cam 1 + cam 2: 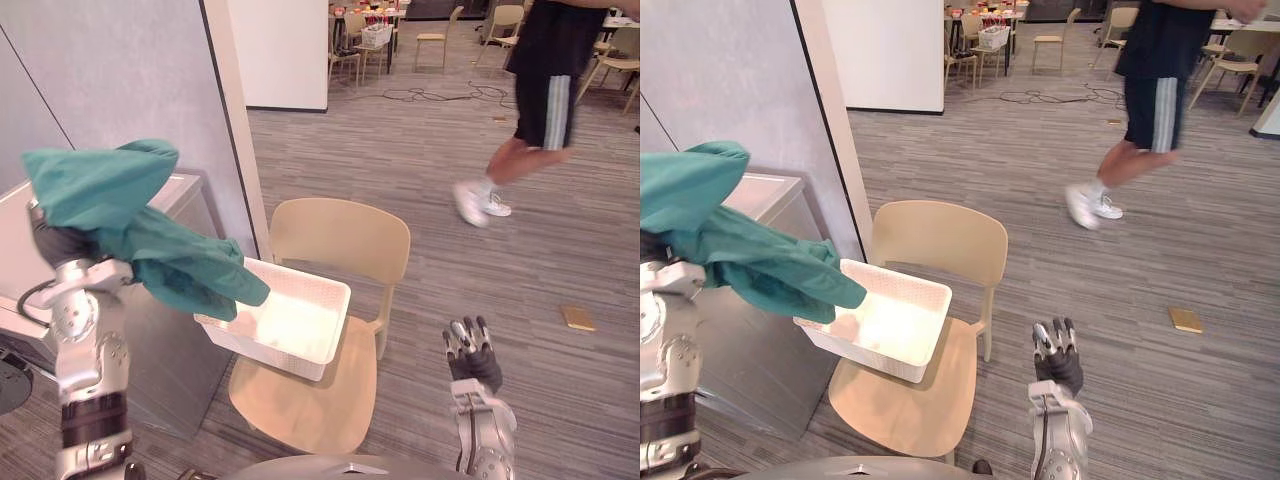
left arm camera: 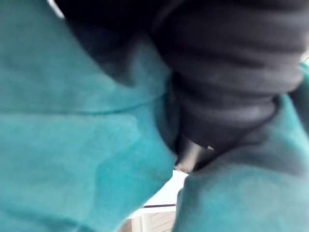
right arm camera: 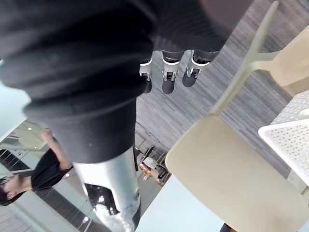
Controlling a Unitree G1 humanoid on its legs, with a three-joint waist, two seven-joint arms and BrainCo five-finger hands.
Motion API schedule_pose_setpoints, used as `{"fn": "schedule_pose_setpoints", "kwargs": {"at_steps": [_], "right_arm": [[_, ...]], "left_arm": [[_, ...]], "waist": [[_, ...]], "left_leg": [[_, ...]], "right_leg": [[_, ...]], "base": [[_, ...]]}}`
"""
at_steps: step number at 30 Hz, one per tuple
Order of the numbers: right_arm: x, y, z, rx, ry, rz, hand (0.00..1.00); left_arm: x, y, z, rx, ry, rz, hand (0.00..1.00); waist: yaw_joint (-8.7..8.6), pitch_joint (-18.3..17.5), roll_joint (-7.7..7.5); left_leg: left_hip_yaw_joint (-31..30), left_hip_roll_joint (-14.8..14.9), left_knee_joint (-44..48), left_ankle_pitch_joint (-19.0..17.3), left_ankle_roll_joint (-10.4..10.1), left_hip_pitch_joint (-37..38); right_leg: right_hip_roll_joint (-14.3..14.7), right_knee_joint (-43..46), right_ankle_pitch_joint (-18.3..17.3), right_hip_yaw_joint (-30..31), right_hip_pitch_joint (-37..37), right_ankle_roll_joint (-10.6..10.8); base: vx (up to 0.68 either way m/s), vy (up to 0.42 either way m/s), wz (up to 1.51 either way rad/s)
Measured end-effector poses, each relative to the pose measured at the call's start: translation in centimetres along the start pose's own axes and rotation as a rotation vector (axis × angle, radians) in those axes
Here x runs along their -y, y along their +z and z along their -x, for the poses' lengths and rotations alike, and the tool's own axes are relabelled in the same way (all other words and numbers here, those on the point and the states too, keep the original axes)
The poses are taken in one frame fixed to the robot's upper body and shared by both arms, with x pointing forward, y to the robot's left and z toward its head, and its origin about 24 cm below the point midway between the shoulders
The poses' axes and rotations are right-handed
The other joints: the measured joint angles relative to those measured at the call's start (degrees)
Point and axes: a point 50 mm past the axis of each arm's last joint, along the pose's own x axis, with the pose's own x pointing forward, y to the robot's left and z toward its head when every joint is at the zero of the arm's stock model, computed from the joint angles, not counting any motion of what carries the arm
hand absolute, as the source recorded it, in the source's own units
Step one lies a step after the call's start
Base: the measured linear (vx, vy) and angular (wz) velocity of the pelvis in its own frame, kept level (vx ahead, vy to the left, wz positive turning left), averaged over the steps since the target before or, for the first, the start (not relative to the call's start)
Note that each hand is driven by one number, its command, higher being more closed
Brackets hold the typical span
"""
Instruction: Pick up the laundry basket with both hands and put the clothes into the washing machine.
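A teal garment (image 1: 130, 225) is draped over my raised left hand (image 1: 60, 245) and hangs down toward the basket; the cloth covers the hand, as the left wrist view shows the garment (image 2: 82, 145) pressed against its dark cover. The white laundry basket (image 1: 325, 300) sits on a beige chair (image 1: 340, 235) and looks empty inside. The washing machine (image 1: 185, 190) is the grey-white box at the left, behind the garment. My right hand (image 1: 470, 350) hangs low to the right of the chair, open, holding nothing.
A grey wall panel (image 1: 120, 80) stands behind the machine. A person (image 1: 545, 90) walks across the floor at the back right. A small tan object (image 1: 578, 318) lies on the floor to the right. Chairs and tables (image 1: 370, 40) stand far back.
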Motion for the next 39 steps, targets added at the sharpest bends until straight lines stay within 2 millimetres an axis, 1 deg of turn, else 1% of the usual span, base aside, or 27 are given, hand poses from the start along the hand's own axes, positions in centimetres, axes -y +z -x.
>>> {"fn": "schedule_pose_setpoints", "kwargs": {"at_steps": [2,3,4,5,7,10,11,13,15,17,18,20,21,23,24,25,26,27,29,30,31,32,33,35,37,38,39], "right_arm": [[1.8,-1.0,0.8,-0.034,-0.085,-0.018,0.00],[2.3,-1.2,1.1,-0.043,-0.105,-0.021,0.00],[3.2,-1.6,1.6,-0.061,-0.146,-0.025,0.00],[3.7,-1.8,2.0,-0.071,-0.169,-0.027,0.00],[5.7,-2.6,3.2,-0.110,-0.241,-0.027,0.00],[7.2,-3.3,4.2,-0.146,-0.295,-0.012,0.00],[7.4,-3.4,4.3,-0.152,-0.306,-0.006,0.00],[8.6,-3.9,4.6,-0.173,-0.364,-0.009,0.00],[10.0,-4.8,5.0,-0.212,-0.434,0.007,0.00],[12.2,-6.3,5.9,-0.277,-0.568,-0.014,0.00],[12.8,-6.7,6.3,-0.301,-0.604,-0.001,0.00],[14.2,-8.0,7.6,-0.428,-0.684,0.112,0.00],[14.4,-8.2,7.9,-0.451,-0.695,0.131,0.00],[15.2,-8.4,8.8,-0.485,-0.745,0.175,0.00],[15.2,-8.5,9.0,-0.493,-0.753,0.182,0.00],[15.2,-8.8,9.2,-0.504,-0.765,0.183,0.00],[15.2,-9.1,9.3,-0.513,-0.767,0.179,0.00],[15.3,-9.2,9.6,-0.523,-0.775,0.178,0.00],[14.9,-9.5,9.3,-0.532,-0.758,0.189,0.00],[14.8,-9.7,9.0,-0.536,-0.747,0.199,0.00],[14.6,-9.8,8.8,-0.541,-0.741,0.199,0.00],[14.3,-9.8,8.1,-0.539,-0.727,0.198,0.00],[14.1,-9.8,7.6,-0.535,-0.706,0.197,0.00],[13.9,-9.6,7.2,-0.526,-0.686,0.203,0.00],[13.7,-9.5,6.6,-0.528,-0.653,0.233,0.00],[13.6,-9.1,6.0,-0.535,-0.624,0.285,0.00],[13.3,-8.9,5.3,-0.536,-0.594,0.321,0.00]], "left_arm": [[-1.7,0.9,1.8,0.023,0.042,-0.012,1.00],[-2.1,1.0,2.5,0.024,0.055,-0.014,1.00],[-3.0,1.2,3.8,0.016,0.080,-0.014,1.00],[-3.3,1.2,4.5,0.005,0.091,-0.016,1.00],[-4.4,0.7,7.4,-0.064,0.135,-0.012,1.00],[-4.9,-0.5,11.0,-0.175,0.192,0.018,1.00],[-4.8,-0.8,11.6,-0.200,0.196,0.030,1.00],[-4.5,-1.8,13.3,-0.278,0.207,0.072,1.00],[-4.2,-2.9,14.2,-0.334,0.215,0.097,1.00],[-4.2,-5.3,15.7,-0.450,0.237,0.111,1.00],[-4.2,-6.0,16.2,-0.490,0.246,0.115,1.00],[-4.5,-9.2,19.1,-0.666,0.312,0.167,1.00],[-4.6,-10.1,20.0,-0.716,0.334,0.181,1.00],[-5.1,-12.9,23.5,-0.915,0.395,0.179,1.00],[-5.4,-13.4,24.2,-0.955,0.414,0.176,1.00],[-5.8,-14.3,25.5,-1.025,0.446,0.159,1.00],[-6.1,-14.7,26.1,-1.058,0.464,0.152,1.00],[-6.9,-15.3,27.4,-1.117,0.513,0.136,1.00],[-8.7,-15.8,29.8,-1.204,0.633,0.109,1.00],[-9.7,-15.8,31.0,-1.241,0.706,0.101,1.00],[-10.2,-15.8,31.8,-1.261,0.758,0.106,1.00],[-10.7,-15.8,32.8,-1.282,0.824,0.115,1.00],[-10.8,-15.8,33.4,-1.289,0.867,0.136,1.00],[-10.7,-15.9,33.6,-1.291,0.889,0.151,1.00],[-10.2,-16.5,33.0,-1.285,0.881,0.177,1.00],[-9.8,-16.8,32.6,-1.280,0.867,0.189,1.00],[-9.4,-17.2,32.1,-1.273,0.854,0.202,1.00]], "waist": [[0.32,-0.05,0.29],[0.50,-0.11,0.34],[0.79,-0.09,0.39],[1.04,-0.10,0.41],[1.72,-0.06,0.42],[2.13,0.09,0.27],[2.22,0.13,0.25],[2.81,0.40,0.25],[3.07,0.43,0.13],[3.56,0.55,-0.05],[3.62,0.55,-0.18],[3.92,0.53,-0.83],[3.96,0.60,-0.77],[3.38,1.10,-1.13],[3.37,1.28,-1.33],[3.37,1.86,-1.81],[3.33,2.09,-2.25],[3.29,2.60,-3.03],[3.00,3.40,-3.90],[2.61,4.26,-4.06],[2.45,4.93,-4.11],[2.49,5.89,-3.76],[2.44,6.58,-3.54],[2.32,8.06,-3.09],[2.37,9.73,-2.37],[2.39,10.03,-2.12],[2.28,10.07,-1.93]], "left_leg": [[-0.07,0.00,0.00,-0.10,0.05,0.15],[-0.05,-0.01,0.00,-0.13,0.06,0.20],[-0.04,0.00,0.00,-0.18,0.06,0.40],[-0.04,0.00,0.00,-0.22,0.08,0.52],[-0.05,0.02,0.00,-0.47,0.13,0.95],[-0.16,0.06,0.00,-0.56,0.17,1.06],[-0.16,0.07,0.01,-0.56,0.18,1.14],[-0.14,0.12,0.01,-0.56,0.18,1.90],[-0.14,0.28,0.02,-0.58,0.21,2.00],[-0.09,0.27,0.00,-0.64,0.31,1.86],[0.02,0.24,-0.02,-0.69,0.34,1.85],[0.94,-0.20,0.01,-0.69,0.54,2.04],[1.28,-0.38,0.00,-0.69,0.56,2.07],[1.10,-1.12,-0.02,-0.77,0.73,2.25],[1.14,-1.30,-0.02,-0.77,0.74,2.25],[1.15,-1.64,-0.03,-0.99,1.09,2.25],[1.15,-1.78,-0.03,-1.06,1.21,2.24],[1.24,-1.96,-0.03,-1.08,1.25,2.20],[1.67,-2.00,-0.02,-1.11,1.30,1.87],[1.93,-1.94,-0.01,-1.13,1.32,1.89],[2.22,-1.88,-0.01,-1.15,1.35,1.86],[3.03,-1.54,0.01,-1.25,1.47,1.58],[3.11,-1.13,0.02,-1.25,1.47,0.49],[2.59,-0.93,0.08,-1.25,1.47,-0.04],[0.72,-1.03,0.37,-1.25,1.51,-0.44],[-0.33,-1.28,0.39,-1.28,2.12,-1.18],[-1.72,-1.85,0.64,-1.59,4.25,-2.19]], "right_leg": [[-0.02,-0.02,-0.17,-0.12,0.34,0.02],[-0.04,-0.01,-0.19,-0.11,0.39,0.04],[-0.05,0.07,-0.26,-0.13,0.63,0.05],[-0.06,0.13,-0.33,-0.15,0.76,0.08],[-0.13,0.18,-0.66,-0.39,1.60,0.21],[-0.41,0.21,-0.95,-1.64,2.53,0.53],[-0.46,0.23,-0.98,-1.85,2.75,0.57],[-0.61,0.78,-1.46,-2.46,3.48,0.73],[-0.87,1.92,-2.46,-3.46,3.52,1.08],[-1.29,2.31,-3.00,-4.76,3.86,1.23],[-1.43,2.23,-2.99,-4.98,4.05,1.23],[-2.53,1.94,-3.00,-5.16,4.47,1.24],[-2.45,2.01,-3.11,-5.23,4.55,1.41],[-3.13,2.28,-3.75,-5.41,5.20,2.23],[-3.28,2.31,-3.77,-5.40,5.19,2.27],[-3.64,2.59,-3.95,-5.39,5.09,2.49],[-3.79,2.78,-4.13,-5.34,5.01,2.57],[-4.00,3.37,-4.62,-5.10,4.62,2.78],[-4.13,4.48,-5.58,-4.51,3.45,2.61],[-4.06,4.65,-5.73,-4.08,3.13,2.47],[-3.91,4.65,-5.73,-3.57,2.83,2.47],[-3.64,4.62,-5.66,-3.06,2.05,2.37],[-3.37,4.55,-5.42,-3.10,1.18,2.03],[-3.11,5.06,-5.33,-3.61,1.11,1.91],[-3.47,6.94,-5.40,-5.55,1.03,1.86],[-4.01,8.67,-6.15,-6.78,0.22,1.87],[-4.89,11.03,-7.54,-8.37,-0.62,1.95]], "base": [[0.00,0.001,0.05],[0.00,0.000,0.00],[0.00,0.000,0.00],[0.01,-0.002,0.03],[-0.02,-0.002,0.06],[-0.01,0.000,0.14],[0.00,0.002,0.21],[-0.03,0.000,0.17],[-0.04,0.002,0.24],[-0.03,0.005,0.25],[-0.02,0.010,0.20],[-0.02,0.033,0.12],[0.00,0.036,0.11],[0.00,0.033,0.15],[0.00,0.039,0.08],[0.00,0.025,0.04],[0.00,0.000,0.00],[0.00,0.023,-0.03],[0.01,0.019,-0.13],[0.01,0.009,-0.17],[0.01,0.002,-0.25],[0.01,-0.010,-0.24],[0.04,-0.023,-0.16],[0.05,-0.023,0.18],[0.04,-0.024,0.46],[0.04,-0.021,0.62],[0.04,-0.014,0.69]]}}
